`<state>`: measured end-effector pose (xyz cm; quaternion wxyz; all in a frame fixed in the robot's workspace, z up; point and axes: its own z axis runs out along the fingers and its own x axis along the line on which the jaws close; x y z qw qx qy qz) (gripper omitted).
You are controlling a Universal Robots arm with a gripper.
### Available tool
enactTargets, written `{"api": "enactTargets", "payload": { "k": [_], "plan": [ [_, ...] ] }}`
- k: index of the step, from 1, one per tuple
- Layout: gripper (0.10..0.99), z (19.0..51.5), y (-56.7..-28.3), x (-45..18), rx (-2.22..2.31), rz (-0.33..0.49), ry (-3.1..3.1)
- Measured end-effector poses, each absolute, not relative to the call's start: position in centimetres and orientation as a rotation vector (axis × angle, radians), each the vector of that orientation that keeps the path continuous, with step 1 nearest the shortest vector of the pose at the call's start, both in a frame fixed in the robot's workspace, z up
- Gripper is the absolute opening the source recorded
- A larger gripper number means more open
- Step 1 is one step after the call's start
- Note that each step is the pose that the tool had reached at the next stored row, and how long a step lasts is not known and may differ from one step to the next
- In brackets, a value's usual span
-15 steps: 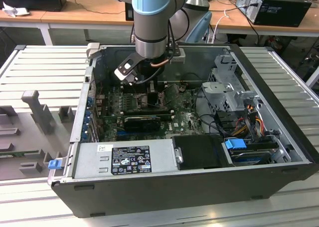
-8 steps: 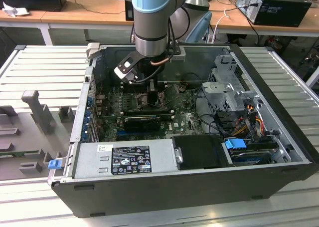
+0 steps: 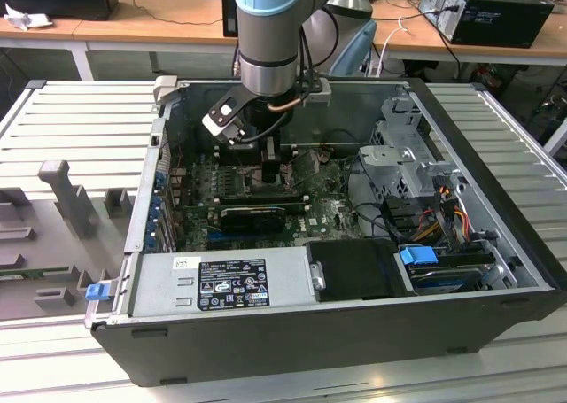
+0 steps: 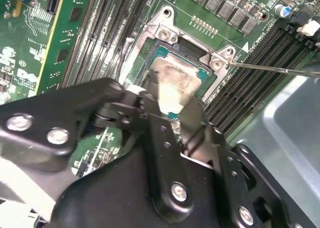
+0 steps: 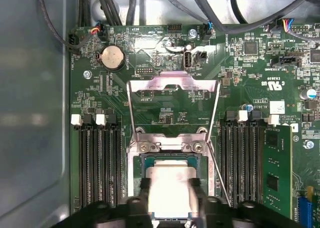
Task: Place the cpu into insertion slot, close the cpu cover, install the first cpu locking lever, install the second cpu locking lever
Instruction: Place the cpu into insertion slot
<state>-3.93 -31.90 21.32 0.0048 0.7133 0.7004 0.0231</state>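
First wrist view: cpu (image 5: pixel 170 180) flat, face-up in insertion slot (image 5: pixel 133 164), end effector (image 5: pixel 171 188) open around it.

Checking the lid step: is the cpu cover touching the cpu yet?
Apart. In the first wrist view the cpu cover is swung open and back, plainly clear of the cpu.

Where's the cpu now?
In the first wrist view the cpu is in the insertion slot, between two banks of memory slots, next to the open cpu cover.
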Motion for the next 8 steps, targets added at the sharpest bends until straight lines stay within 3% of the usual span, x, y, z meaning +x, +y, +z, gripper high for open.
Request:
{"api": "enactTargets", "payload": {
  "k": [1, 2, 5, 8],
  "plan": [
    [0.349, 21.32, -31.93, -3.93, 2.234, 0.072, 2.193],
    [0.349, 21.32, -31.93, -3.93, 2.234, 0.071, 2.193],
    [0.169, 21.37, -31.94, -3.93, 2.233, 0.07, 2.193],
    [0.11, 21.44, -31.94, -3.93, 2.233, 0.07, 2.193]
  ]
}}
